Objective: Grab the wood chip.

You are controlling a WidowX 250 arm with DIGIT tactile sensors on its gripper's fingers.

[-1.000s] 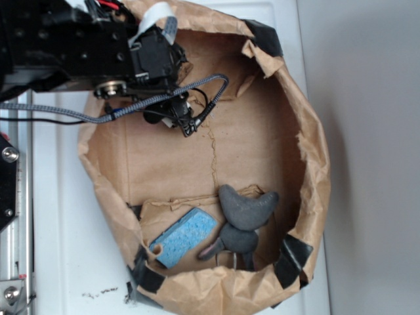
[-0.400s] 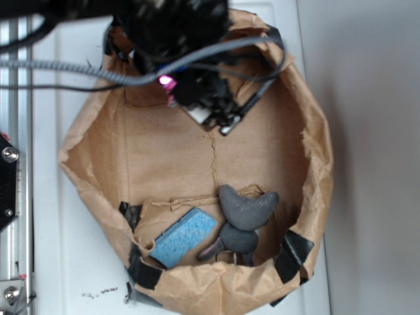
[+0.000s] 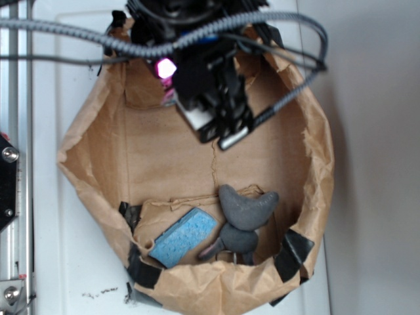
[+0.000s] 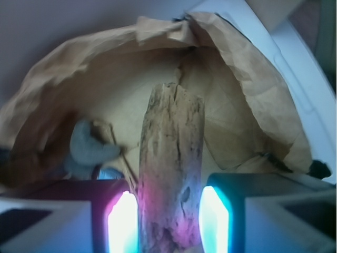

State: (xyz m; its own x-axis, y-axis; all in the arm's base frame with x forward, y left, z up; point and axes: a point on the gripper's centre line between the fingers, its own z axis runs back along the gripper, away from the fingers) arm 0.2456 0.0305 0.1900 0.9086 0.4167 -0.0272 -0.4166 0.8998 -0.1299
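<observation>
The wood chip (image 4: 171, 158) is a streaky brown stick. In the wrist view it stands between my two glowing pads, flat-cut end pointing away, and both pads press on its sides. My gripper (image 4: 168, 213) is shut on it. From the exterior view my gripper (image 3: 223, 131) hangs over the upper middle of the brown paper bag (image 3: 315, 170), and the arm hides the chip there.
Two grey curved stone-like pieces (image 3: 246, 209) (image 3: 237, 241) and a blue sponge (image 3: 184, 237) lie at the bag's lower end. One grey piece (image 4: 89, 147) shows left of the chip. The bag's crumpled walls, patched with black tape (image 3: 295, 252), rise all round. Cables (image 3: 289, 98) loop over the upper rim.
The arm has swung from the bag's upper left to its upper middle and looks larger, nearer the camera. The bag's left wall has shifted outward. The stones and sponge stay put.
</observation>
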